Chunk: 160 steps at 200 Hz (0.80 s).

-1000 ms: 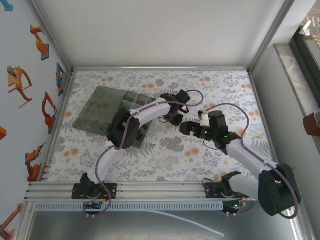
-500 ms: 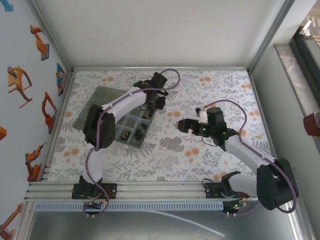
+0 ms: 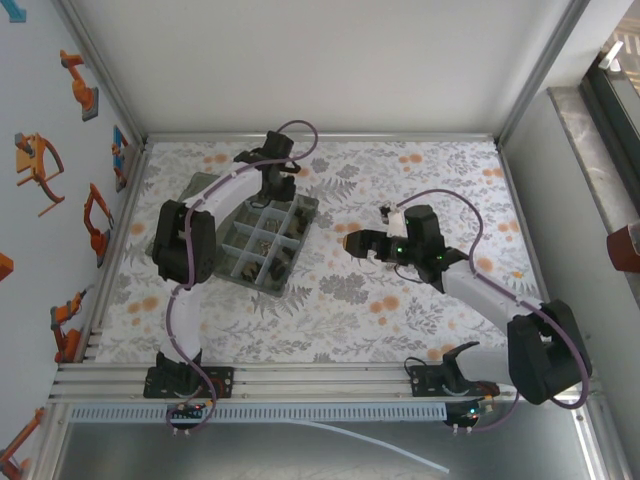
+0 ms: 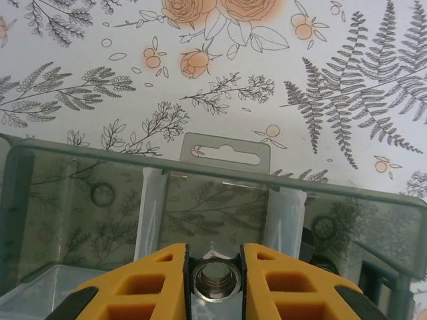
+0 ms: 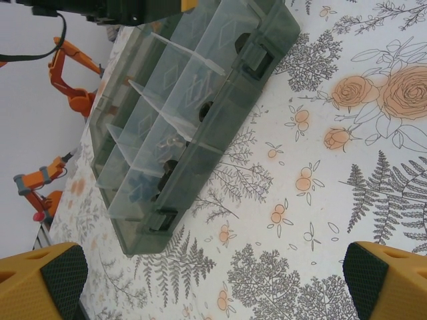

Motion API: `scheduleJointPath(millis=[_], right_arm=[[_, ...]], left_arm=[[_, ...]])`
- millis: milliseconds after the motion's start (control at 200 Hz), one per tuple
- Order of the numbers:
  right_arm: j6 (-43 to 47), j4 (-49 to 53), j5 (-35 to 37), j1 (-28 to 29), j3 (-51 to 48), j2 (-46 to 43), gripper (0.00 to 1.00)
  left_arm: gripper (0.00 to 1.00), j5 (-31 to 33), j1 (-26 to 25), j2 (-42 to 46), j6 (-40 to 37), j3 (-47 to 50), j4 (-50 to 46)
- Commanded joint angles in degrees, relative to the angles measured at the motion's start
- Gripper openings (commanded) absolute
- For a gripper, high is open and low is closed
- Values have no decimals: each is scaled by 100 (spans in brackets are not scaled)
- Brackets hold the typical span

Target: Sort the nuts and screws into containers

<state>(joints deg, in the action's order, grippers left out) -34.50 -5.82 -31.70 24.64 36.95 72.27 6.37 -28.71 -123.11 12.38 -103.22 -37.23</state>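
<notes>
Nut (image 4: 215,285) pinched in the left gripper (image 4: 215,263), at the organizer box (image 4: 80,200).
It is likely light, hard and slippery; its flat sides give the best hold. The right gripper (image 5: 213,283) stands wide, empty.

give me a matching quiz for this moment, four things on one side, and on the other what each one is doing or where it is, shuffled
Things
1. left gripper
2. right gripper
3. nut
4. organizer box

States
A. sits on the floral cloth, compartments uncovered
B. open, nothing between its fingers
C. shut on a small part
D. silvery, clamped from both sides

Pairs: 1-C, 2-B, 3-D, 4-A
</notes>
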Motion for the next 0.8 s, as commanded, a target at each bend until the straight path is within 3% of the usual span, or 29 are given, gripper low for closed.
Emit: scheduleJointPath(millis=[0,796], right_arm=[[64,35,65,41,64,-167,100],[74,26,33,45,172,7,100]], left_arm=[[17,25,23,-113,28,-195,-107],[28,79,-32,147,56,139,-60]])
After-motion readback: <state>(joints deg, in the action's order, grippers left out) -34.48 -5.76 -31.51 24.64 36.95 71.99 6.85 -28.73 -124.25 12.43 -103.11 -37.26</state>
